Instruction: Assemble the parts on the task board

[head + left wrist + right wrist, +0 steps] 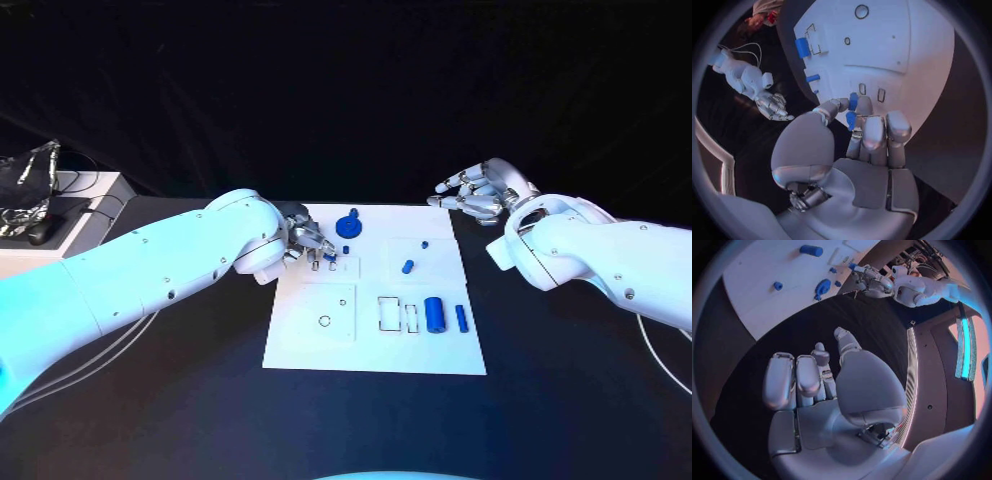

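1. The black worktop (173,400) carried the white board (375,345) at its middle, the board lying flat with its long side running away from the robot.
2. The left arm (130,280) reached in over the board's far-left part, and its hand (306,243) sat at the far-left corner of the board.
3. The right arm (620,260) came in beside the board's right edge; its hand (483,192) hovered above the dark worktop just past the board's far-right corner, fingers apart and slightly curled, with nothing in it.
4. The left hand pinched a small blue peg (851,120) between its fingertips (873,132), held over the board beside two small rectangular slots (871,92).
5. A large blue cylinder (434,315) lay near the board's right edge, with a slimmer blue rod (462,319) just beside it on the right.
6. A round-headed blue piece (349,226) rested at the board's far end, near the left hand.
7. A short blue pin (408,267) lay in the middle of the board's right half, well apart from the cylinder.
8. A small round hole (325,321) showed in the board's near-left panel.
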### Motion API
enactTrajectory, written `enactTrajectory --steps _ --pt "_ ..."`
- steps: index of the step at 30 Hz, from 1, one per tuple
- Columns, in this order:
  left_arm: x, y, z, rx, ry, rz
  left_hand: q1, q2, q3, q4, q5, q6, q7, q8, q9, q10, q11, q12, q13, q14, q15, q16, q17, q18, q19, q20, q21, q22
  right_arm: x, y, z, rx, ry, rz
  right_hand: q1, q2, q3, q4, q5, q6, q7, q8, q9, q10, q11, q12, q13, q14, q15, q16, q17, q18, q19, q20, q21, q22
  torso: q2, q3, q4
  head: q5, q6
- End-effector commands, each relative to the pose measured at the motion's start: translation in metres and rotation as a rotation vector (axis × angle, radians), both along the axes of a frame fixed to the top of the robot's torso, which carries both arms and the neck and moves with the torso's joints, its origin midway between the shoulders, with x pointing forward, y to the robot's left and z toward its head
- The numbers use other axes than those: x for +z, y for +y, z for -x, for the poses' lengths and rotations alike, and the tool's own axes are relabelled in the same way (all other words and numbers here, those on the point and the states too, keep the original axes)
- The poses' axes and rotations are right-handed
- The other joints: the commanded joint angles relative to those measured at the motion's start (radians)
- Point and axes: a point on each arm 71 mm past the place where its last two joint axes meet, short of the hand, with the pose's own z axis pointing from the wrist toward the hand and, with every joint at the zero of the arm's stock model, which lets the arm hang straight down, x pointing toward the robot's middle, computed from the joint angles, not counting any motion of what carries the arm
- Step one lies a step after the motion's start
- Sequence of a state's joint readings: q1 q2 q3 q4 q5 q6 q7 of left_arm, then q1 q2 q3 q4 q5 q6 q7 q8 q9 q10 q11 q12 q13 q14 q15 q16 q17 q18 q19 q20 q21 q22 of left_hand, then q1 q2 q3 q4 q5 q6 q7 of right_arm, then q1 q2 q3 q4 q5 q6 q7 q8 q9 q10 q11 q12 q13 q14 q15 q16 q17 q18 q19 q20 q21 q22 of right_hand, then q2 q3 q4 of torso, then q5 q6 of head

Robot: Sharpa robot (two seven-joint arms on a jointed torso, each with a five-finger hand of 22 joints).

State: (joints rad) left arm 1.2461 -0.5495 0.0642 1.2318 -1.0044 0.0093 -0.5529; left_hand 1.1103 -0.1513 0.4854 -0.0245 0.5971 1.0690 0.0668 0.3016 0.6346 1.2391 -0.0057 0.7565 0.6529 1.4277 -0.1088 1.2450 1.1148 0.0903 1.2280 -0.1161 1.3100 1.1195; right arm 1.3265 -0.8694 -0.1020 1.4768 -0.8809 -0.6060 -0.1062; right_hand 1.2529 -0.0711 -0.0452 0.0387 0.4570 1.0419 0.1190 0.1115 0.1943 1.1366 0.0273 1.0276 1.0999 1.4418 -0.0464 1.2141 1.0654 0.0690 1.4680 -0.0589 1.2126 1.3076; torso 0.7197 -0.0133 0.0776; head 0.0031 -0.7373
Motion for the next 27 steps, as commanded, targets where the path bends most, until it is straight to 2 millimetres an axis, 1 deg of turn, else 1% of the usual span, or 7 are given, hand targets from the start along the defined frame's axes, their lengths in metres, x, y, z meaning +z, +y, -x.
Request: enactTrajectory --steps 1,3,6,13,20,24,27 --pt "-0.002 -0.0003 -0.0007 0.02 -0.021 -0.017 0.014 0.012 0.051 -0.062 0.0 0.076 -0.066 -0.01 0.173 0.078 -0.07 -0.008 0.0 0.001 -0.006 -0.001 0.0 -0.018 0.008 0.001 -0.003 0.006 0.0005 0.0012 0.0 0.013 -0.006 0.005 0.001 0.01 0.0 -0.005 0.004 0.006 0.004 -0.004 0.002 0.005 -0.004 -0.002 0.002 0.001 -0.002 0.001 0.0 0.005 0.034 -0.003 0.0 0.168 0.001 0.0005 -0.001 0.001 -0.001" --pt "-0.0039 -0.001 -0.0006 0.02 -0.023 -0.024 0.017 0.014 0.043 -0.061 -0.001 0.08 -0.067 -0.012 0.172 0.082 -0.071 -0.009 0.0 0.002 -0.006 0.0 0.0 -0.018 0.009 0.001 -0.004 0.008 0.0005 0.0011 0.0 0.013 -0.006 0.005 0.001 0.01 0.0 -0.005 0.004 0.006 0.004 -0.004 0.002 0.005 -0.004 -0.002 0.002 0.001 -0.002 0.001 0.0 0.005 0.034 -0.003 0.0 0.168 0.002 0.0004 0.0001 0.001 -0.002" --pt "-0.0067 -0.0023 -0.0003 0.018 -0.021 -0.032 0.023 0.024 0.016 -0.058 -0.004 0.087 -0.069 -0.019 0.169 0.088 -0.072 -0.012 -0.001 0.002 -0.006 0.003 0.002 -0.019 0.011 0.002 -0.008 0.014 0.0004 0.0012 0.0 0.013 -0.005 0.006 0.001 0.01 0.0 -0.005 0.004 0.006 0.004 -0.004 0.002 0.005 -0.004 -0.002 0.002 0.001 -0.002 0.001 0.0 0.005 0.034 -0.003 0.0 0.168 0.002 0.0014 0.0003 0.0 -0.003" --pt "-0.0101 -0.0039 0.0008 0.005 -0.013 -0.051 0.028 0.029 0.004 -0.059 -0.004 0.092 -0.07 -0.025 0.167 0.091 -0.072 -0.015 -0.003 0.002 -0.005 0.006 0.003 -0.02 0.014 0.002 -0.012 0.02 0.0004 0.001 0.0001 0.012 -0.004 0.006 0.0 0.009 0.0 -0.005 0.003 0.008 0.004 -0.006 0.002 0.005 -0.004 -0.004 0.002 0.002 -0.002 -0.001 -0.002 0.005 0.034 -0.003 -0.001 0.168 0.002 0.0015 -0.001 0.001 -0.006" --pt "-0.0108 -0.0054 0.0013 -0.003 -0.017 -0.062 0.028 0.03 0.001 -0.059 -0.005 0.093 -0.07 -0.027 0.166 0.091 -0.072 -0.016 -0.003 0.002 -0.005 0.007 0.003 -0.021 0.015 0.003 -0.013 0.023 0.0004 0.0007 0.0002 0.012 -0.004 0.006 0.0 0.009 0.0 -0.005 0.003 0.008 0.004 -0.006 0.002 0.005 -0.004 -0.004 0.002 0.002 -0.002 -0.001 -0.002 0.005 0.034 -0.003 -0.001 0.168 0.002 0.0007 0.0002 0.0 -0.006" --pt "-0.011 -0.0063 0.0013 -0.007 -0.021 -0.068 0.029 0.031 0.0 -0.058 -0.006 0.093 -0.07 -0.028 0.166 0.09 -0.072 -0.017 -0.003 0.002 -0.005 0.006 0.002 -0.021 0.014 0.003 -0.014 0.023 0.0004 0.001 0.0002 0.013 -0.004 0.006 0.0 0.009 0.0 -0.005 0.003 0.008 0.004 -0.006 0.002 0.005 -0.004 -0.004 0.002 0.002 -0.002 -0.001 -0.002 0.005 0.034 -0.003 -0.001 0.168 0.003 0.0001 -0.0007 -0.001 -0.006" --pt "-0.0115 -0.0066 0.0015 -0.013 -0.017 -0.076 0.029 0.032 -0.001 -0.058 -0.008 0.092 -0.069 -0.029 0.166 0.09 -0.071 -0.017 -0.004 0.001 -0.005 0.005 0.001 -0.021 0.015 0.003 -0.015 0.025 0.0004 0.001 0.0002 0.013 -0.004 0.006 0.0 0.009 0.0 -0.005 0.003 0.008 0.004 -0.006 0.002 0.005 -0.004 -0.004 0.002 0.002 -0.002 -0.001 -0.002 0.005 0.034 -0.003 -0.001 0.168 0.002 0.0006 -0.0007 -0.001 -0.008"
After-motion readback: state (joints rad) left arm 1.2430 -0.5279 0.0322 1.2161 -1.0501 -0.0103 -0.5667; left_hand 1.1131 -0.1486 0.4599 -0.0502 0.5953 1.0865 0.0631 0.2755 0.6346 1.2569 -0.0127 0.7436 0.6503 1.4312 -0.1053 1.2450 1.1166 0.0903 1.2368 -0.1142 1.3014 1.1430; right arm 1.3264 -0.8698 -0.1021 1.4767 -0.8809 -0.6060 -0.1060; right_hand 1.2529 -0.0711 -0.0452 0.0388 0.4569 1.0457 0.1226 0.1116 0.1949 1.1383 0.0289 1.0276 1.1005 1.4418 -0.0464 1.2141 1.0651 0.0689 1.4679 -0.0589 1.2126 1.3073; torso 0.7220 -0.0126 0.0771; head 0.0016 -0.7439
